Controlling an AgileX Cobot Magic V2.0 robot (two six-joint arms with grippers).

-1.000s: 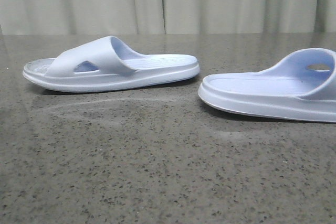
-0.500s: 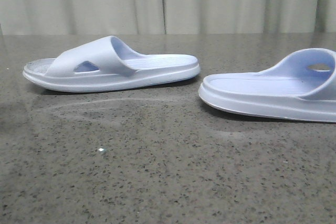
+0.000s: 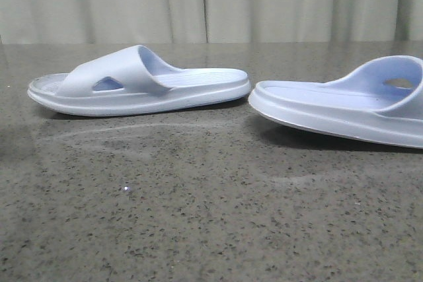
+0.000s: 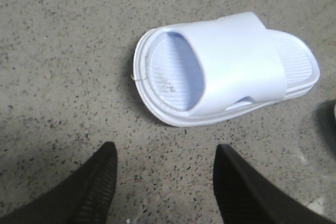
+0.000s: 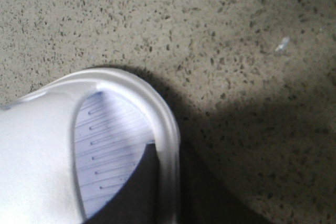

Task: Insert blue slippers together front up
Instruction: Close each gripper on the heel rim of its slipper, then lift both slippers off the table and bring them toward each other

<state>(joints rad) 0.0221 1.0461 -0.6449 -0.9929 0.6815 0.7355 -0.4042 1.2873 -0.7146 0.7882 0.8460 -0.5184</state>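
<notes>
Landmark: the left slipper [image 3: 139, 84] is taken as the reference; it lies flat on the speckled grey counter [image 3: 198, 216], sole down, strap up.
Left slipper, detail: a side hole is seen in its strap and ribs on its footbed; its open toe end is turned away from the other slipper.
Right slipper [image 3: 344, 107]: it is placed just beside the left slipper's heel end, apart from it, and runs out of the front view. Its near end is lifted off the counter, with a shadow beneath it.
Left gripper [image 4: 165, 182]: its two dark fingers are spread apart over bare counter, near the left slipper [image 4: 226, 69] but not touching it.
Right gripper: one dark finger [image 5: 131, 192] is seen inside the right slipper [image 5: 68, 150], against the footbed rim, with dark gripper parts seen outside the rim; the rim appears pinched between them.
Backdrop: pale curtain folds [image 3: 211, 1] are seen behind the left slipper, past the counter's far edge.
</notes>
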